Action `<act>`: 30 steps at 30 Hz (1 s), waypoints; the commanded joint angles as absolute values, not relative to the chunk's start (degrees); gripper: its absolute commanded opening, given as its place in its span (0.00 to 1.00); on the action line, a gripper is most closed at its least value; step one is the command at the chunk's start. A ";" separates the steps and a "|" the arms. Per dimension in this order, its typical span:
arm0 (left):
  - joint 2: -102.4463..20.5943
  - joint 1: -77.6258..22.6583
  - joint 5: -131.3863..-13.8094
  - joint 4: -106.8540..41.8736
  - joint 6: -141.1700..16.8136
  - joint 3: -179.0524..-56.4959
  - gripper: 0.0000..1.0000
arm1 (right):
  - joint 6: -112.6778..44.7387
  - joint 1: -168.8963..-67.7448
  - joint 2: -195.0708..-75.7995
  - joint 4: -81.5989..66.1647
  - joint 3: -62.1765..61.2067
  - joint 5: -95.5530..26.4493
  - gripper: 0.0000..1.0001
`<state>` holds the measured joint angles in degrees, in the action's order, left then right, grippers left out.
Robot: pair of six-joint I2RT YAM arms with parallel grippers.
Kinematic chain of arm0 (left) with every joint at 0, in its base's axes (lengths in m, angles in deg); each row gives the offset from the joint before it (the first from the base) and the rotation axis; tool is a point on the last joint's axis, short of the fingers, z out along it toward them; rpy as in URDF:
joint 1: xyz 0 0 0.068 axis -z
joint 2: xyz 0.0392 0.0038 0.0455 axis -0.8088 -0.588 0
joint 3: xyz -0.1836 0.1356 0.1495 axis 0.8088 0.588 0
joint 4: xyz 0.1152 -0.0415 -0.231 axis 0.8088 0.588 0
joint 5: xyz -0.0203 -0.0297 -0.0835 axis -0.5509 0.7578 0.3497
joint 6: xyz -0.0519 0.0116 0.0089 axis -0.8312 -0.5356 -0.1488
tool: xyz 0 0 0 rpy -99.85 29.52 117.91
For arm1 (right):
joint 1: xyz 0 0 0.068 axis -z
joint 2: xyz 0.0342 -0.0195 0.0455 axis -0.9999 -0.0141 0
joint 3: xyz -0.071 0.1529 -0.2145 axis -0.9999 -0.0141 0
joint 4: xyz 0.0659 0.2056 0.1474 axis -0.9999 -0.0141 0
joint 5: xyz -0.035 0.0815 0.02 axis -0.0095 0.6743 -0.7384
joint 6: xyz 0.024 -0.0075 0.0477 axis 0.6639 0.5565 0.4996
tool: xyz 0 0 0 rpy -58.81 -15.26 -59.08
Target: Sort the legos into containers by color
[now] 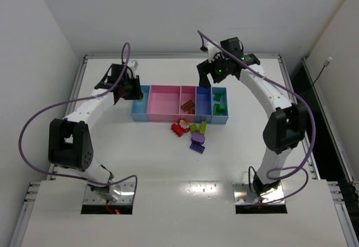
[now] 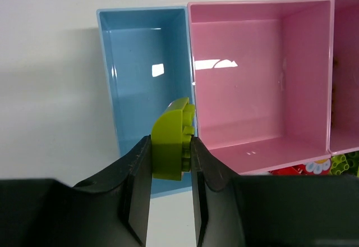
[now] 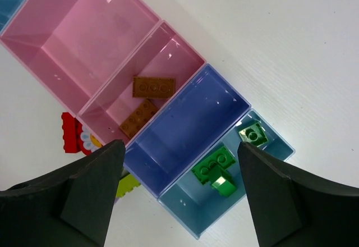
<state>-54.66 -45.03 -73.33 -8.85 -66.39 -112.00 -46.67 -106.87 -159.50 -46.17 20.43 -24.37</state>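
white table (image 1: pixel 112 157), white walls (image 1: pixel 168 11)

A row of joined shallow containers (image 1: pixel 162 108) is set across the table (image 1: pixel 112 157) — light blue at both ends, with two pink bins and one blue-violet bin (image 3: pixel 185 129) between them. Two orange bricks (image 3: pixel 153 87) are laid flat in the narrow pink bin (image 3: pixel 174 56), and three green bricks (image 3: pixel 213 163) in the right-end blue bin (image 3: pixel 188 202). A yellow-green brick (image 2: pixel 173 129) is pinched on edge in the left gripper (image 2: pixel 170 157), over the left-end blue bin (image 2: pixel 140 62). A red brick (image 1: pixel 179 128), yellow-green pieces (image 1: pixel 194 127) and purple pieces (image 1: pixel 197 143) are scattered loose just in front of the row.
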 commanded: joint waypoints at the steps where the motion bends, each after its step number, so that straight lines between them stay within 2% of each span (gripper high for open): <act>1: -55.60 -45.55 -72.60 -8.85 -67.65 -112.49 0.08 | -47.46 -107.47 -157.98 -44.91 19.95 -24.97 0.84; 6: -56.75 -45.55 -72.60 -8.85 -66.51 -113.19 0.41 | -48.51 -108.00 -157.98 -44.91 19.42 -25.49 0.84; 10: -57.45 -45.55 -73.91 -8.06 -67.03 -113.72 0.58 | -49.13 -108.00 -157.98 -44.91 19.42 -25.49 0.84; 12: -57.98 -45.55 -73.92 -8.06 -67.03 -113.72 0.61 | -49.66 -108.52 -157.98 -45.44 18.90 -25.49 0.84; 18: -54.12 -48.00 -71.02 -11.92 -66.42 -113.72 0.61 | -59.13 -109.67 -155.62 -48.78 16.88 -21.11 0.84; 22: -51.48 -48.53 -66.03 -14.82 -64.67 -118.28 0.62 | -77.45 -113.18 -150.61 -52.37 9.51 -13.75 0.80; 25: -51.56 -50.02 -64.26 -14.83 -63.34 -124.69 0.66 | -93.35 -114.24 -150.07 -62.38 8.78 -7.93 0.74; 30: -56.39 -53.98 -61.97 -10.35 -65.36 -133.31 0.67 | -112.38 -114.24 -147.17 -68.73 3.00 -5.45 0.74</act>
